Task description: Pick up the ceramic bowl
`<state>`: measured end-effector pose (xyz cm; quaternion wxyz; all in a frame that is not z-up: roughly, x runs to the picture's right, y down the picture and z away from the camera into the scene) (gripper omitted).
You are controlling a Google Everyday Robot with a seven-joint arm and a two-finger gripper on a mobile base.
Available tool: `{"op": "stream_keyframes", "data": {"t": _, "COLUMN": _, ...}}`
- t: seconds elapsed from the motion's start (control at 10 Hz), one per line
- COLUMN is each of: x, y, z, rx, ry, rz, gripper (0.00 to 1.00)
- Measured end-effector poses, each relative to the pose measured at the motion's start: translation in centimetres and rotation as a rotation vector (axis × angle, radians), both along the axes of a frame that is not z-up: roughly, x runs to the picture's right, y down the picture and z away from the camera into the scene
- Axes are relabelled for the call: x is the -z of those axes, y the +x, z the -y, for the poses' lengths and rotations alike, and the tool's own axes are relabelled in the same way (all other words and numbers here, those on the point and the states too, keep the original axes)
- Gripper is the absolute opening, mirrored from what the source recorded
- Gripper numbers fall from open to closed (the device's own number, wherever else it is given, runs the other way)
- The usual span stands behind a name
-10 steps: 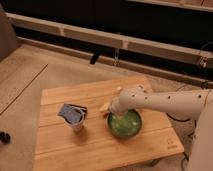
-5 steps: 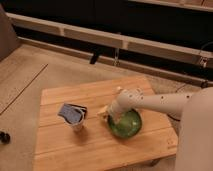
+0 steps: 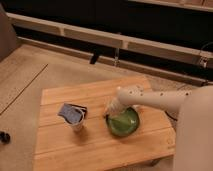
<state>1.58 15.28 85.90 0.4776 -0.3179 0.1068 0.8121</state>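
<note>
Seen from above and in front, the wooden table [image 3: 95, 145] carries several things. The ceramic bowl [image 3: 125, 122], green and glossy with a darker rim, sits on the right half of the table, upright and resting flat on the planks. I see my arm [image 3: 155, 99], white and dotted with small dark marks, reaching in from the right edge of the view and sloping down toward the bowl's left rim.

My claw [image 3: 111, 111] is at the bowl's upper left edge, right at the rim; whether it touches the rim I cannot tell. The claw is nearly together and still closing.

To the left of the bowl, near but not touching it, stands a small white cup [image 3: 76, 122] with a blue item [image 3: 70, 112] sticking out of its top. The cup is the closest thing to my claw other than the bowl, and a bare strip of table lies between them.

Behind the table the floor [image 3: 55, 75] is pale carpet. A long low ledge [image 3: 100, 37] runs across the back with a dark wall above it. A small dark object [image 3: 93, 58] lies on the floor below the ledge. At the far left edge a dark wheel-like shape [image 3: 4, 137] shows beside the table.
</note>
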Motion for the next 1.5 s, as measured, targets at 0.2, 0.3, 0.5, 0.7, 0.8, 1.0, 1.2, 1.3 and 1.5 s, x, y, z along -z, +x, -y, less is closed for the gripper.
{"op": "stream_keyframes", "data": {"t": 0.2, "x": 0.6, "y": -0.1, "z": 1.0, "rx": -0.008, "ry": 0.017, "rz": 0.003, "gripper": 0.0}}
{"op": "stream_keyframes", "data": {"t": 0.3, "x": 1.4, "y": -0.1, "z": 1.8, "rx": -0.008, "ry": 0.033, "rz": 0.002, "gripper": 0.0}}
{"op": "stream_keyframes", "data": {"t": 0.5, "x": 3.3, "y": -0.2, "z": 3.4, "rx": 0.003, "ry": 0.072, "rz": 0.001, "gripper": 0.0}}
{"op": "stream_keyframes", "data": {"t": 0.7, "x": 6.0, "y": 0.0, "z": 5.5, "rx": 0.018, "ry": 0.137, "rz": -0.007, "gripper": 0.0}}
{"op": "stream_keyframes", "data": {"t": 0.8, "x": 7.3, "y": 0.1, "z": 6.5, "rx": 0.025, "ry": 0.168, "rz": -0.015, "gripper": 0.0}}
{"op": "stream_keyframes", "data": {"t": 1.0, "x": 9.8, "y": 0.6, "z": 7.9, "rx": 0.049, "ry": 0.223, "rz": -0.035, "gripper": 0.0}}
{"op": "stream_keyframes", "data": {"t": 1.2, "x": 11.9, "y": 0.9, "z": 9.1, "rx": 0.071, "ry": 0.268, "rz": -0.052, "gripper": 0.0}}
{"op": "stream_keyframes", "data": {"t": 1.3, "x": 13.2, "y": 1.0, "z": 10.1, "rx": 0.087, "ry": 0.303, "rz": -0.06, "gripper": 0.0}}
{"op": "stream_keyframes", "data": {"t": 1.5, "x": 15.1, "y": 0.4, "z": 11.4, "rx": 0.114, "ry": 0.353, "rz": -0.061, "gripper": 0.0}}
